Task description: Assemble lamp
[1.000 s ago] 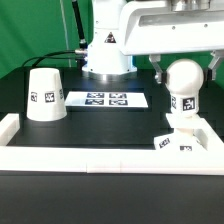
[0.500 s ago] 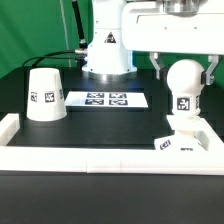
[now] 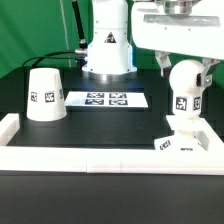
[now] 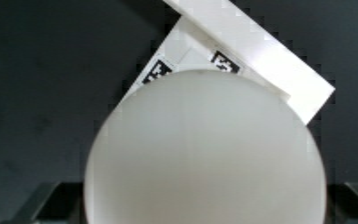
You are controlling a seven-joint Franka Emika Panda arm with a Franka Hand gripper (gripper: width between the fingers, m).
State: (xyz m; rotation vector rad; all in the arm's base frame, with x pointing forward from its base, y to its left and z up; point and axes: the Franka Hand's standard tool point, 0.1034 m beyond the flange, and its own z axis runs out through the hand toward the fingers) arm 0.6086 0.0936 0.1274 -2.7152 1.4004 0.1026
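Note:
The ball-shaped bulb (image 3: 186,82) stands upright on its stem on the small square base (image 3: 176,141), at the exterior view's right. My gripper (image 3: 186,68) is closed on the bulb. Its dark fingers (image 3: 160,68) press the sides of the ball with no gap. In the wrist view the bulb (image 4: 202,150) fills most of the picture. The gripper (image 4: 201,216) shows only as dark fingertips touching it at the edges. Tagged corners of the base (image 4: 179,62) peek out behind. The tapered shade (image 3: 45,95) stands mouth-down at the exterior view's left.
The marker board (image 3: 107,99) lies flat between the shade and the bulb. A white raised wall (image 3: 100,156) runs along the table's front and up both sides; it also shows in the wrist view (image 4: 265,55). The robot's white pedestal (image 3: 107,55) stands behind.
The gripper has stayed at the same height on the bulb. The bulb stays standing on the base, and the shade has not moved.

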